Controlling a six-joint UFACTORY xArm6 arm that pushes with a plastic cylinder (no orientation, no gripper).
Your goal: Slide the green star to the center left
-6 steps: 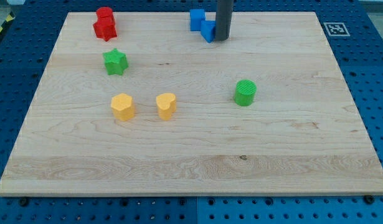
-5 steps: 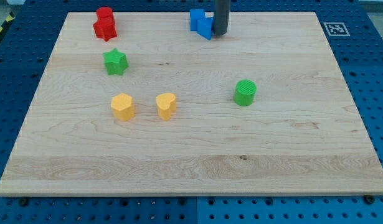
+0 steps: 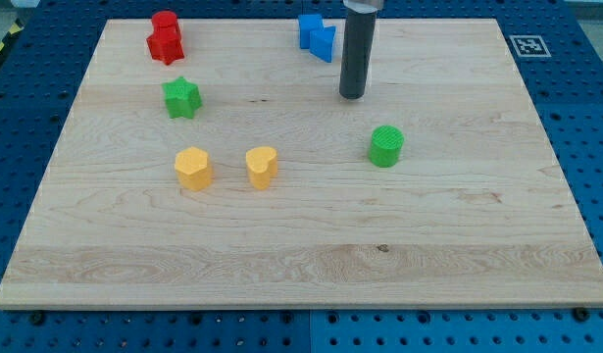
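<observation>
The green star (image 3: 181,97) lies on the wooden board (image 3: 301,245) in the upper left part. My tip (image 3: 352,96) is far to the star's right, at about the same height in the view, touching no block. It stands below two blue blocks (image 3: 318,36) and above a green cylinder (image 3: 386,146).
Two red blocks (image 3: 165,38) sit at the top left, above the star. A yellow hexagon-like block (image 3: 194,168) and a yellow heart (image 3: 262,167) lie below the star. A marker tag (image 3: 527,45) is at the board's top right corner.
My tip has moved from beside the blue blocks toward the view's bottom, into the board's upper middle. The lower blue block sits a little higher than at first. Other blocks are unmoved.
</observation>
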